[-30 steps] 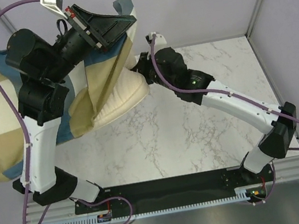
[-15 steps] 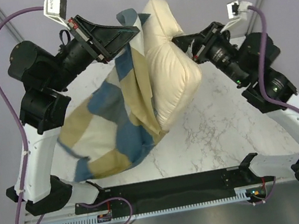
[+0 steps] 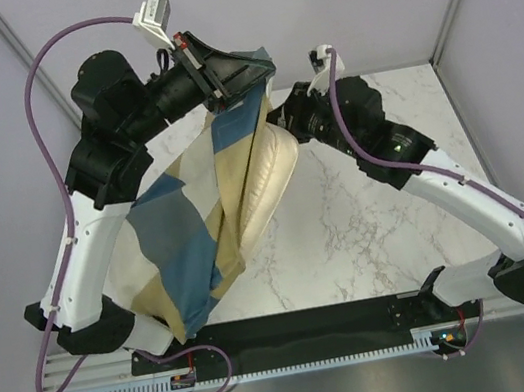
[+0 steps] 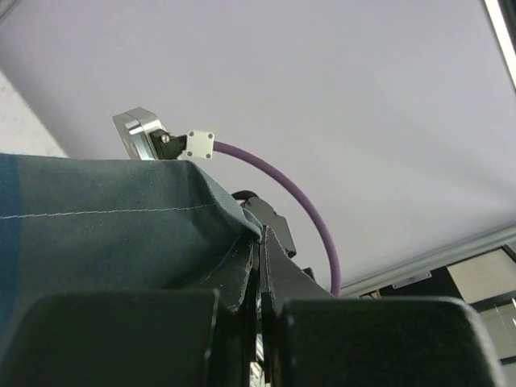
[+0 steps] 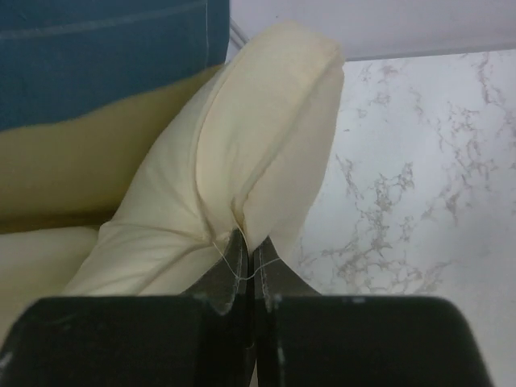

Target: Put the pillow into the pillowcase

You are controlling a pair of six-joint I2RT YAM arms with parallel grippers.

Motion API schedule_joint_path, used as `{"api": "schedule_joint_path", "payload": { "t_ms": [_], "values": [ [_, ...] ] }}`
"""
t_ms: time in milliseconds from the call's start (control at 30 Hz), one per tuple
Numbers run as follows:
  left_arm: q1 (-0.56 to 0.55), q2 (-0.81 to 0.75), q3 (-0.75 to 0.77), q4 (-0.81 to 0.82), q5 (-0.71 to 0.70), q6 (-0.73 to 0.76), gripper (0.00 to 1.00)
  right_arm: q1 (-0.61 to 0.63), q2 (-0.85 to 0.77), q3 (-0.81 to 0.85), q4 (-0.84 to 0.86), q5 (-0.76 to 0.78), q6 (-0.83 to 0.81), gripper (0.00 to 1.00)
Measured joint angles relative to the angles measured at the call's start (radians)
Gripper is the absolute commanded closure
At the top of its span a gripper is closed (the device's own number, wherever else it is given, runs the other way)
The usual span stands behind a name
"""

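From above, the pillow (image 3: 267, 180) had dropped from its raised position and hung against the pillowcase (image 3: 183, 235), apparently partly between its folds. The left gripper (image 3: 240, 70) and right gripper (image 3: 281, 116) had drawn closer, so insertion looked begun, not finished. The left wrist view showed jaws clamped on the case's blue hem. The right wrist view showed jaws pinching the pillow's seam above the table (image 5: 419, 201).

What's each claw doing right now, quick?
Left claw: closed, holding the pillowcase by its edge.
Right claw: closed, pinching the pillow.
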Motion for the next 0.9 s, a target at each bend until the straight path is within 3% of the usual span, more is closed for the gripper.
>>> {"api": "schedule_joint_path", "payload": {
  "t_ms": [133, 267, 433, 533, 633, 733, 900],
  "values": [
    [-0.021, -0.015, 0.009, 0.110, 0.003, -0.005, 0.98, -0.052, 0.010, 0.259, -0.237, -0.004, -0.045, 1.00],
    [-0.027, -0.044, 0.027, 0.191, 0.004, -0.010, 0.98, -0.096, -0.042, 0.414, -0.257, 0.009, -0.068, 1.00],
    [-0.027, -0.051, 0.032, 0.159, 0.008, -0.010, 0.98, -0.076, -0.171, 0.118, 0.011, -0.014, -0.026, 1.00],
    [-0.025, -0.025, 0.025, 0.084, 0.009, -0.008, 0.98, 0.016, -0.124, 0.005, 0.132, 0.017, -0.019, 1.00],
    [-0.019, -0.008, 0.013, 0.005, 0.003, -0.008, 0.98, 0.059, -0.037, -0.019, 0.136, 0.055, -0.020, 1.00],
    [-0.031, -0.001, 0.023, 0.112, 0.008, -0.026, 0.98, 0.066, 0.027, 0.032, -0.049, 0.058, -0.040, 1.00],
    [-0.038, -0.048, 0.074, 0.240, 0.012, -0.036, 0.98, 0.011, 0.080, 0.359, -0.386, 0.039, -0.085, 1.00]
  ]
}}
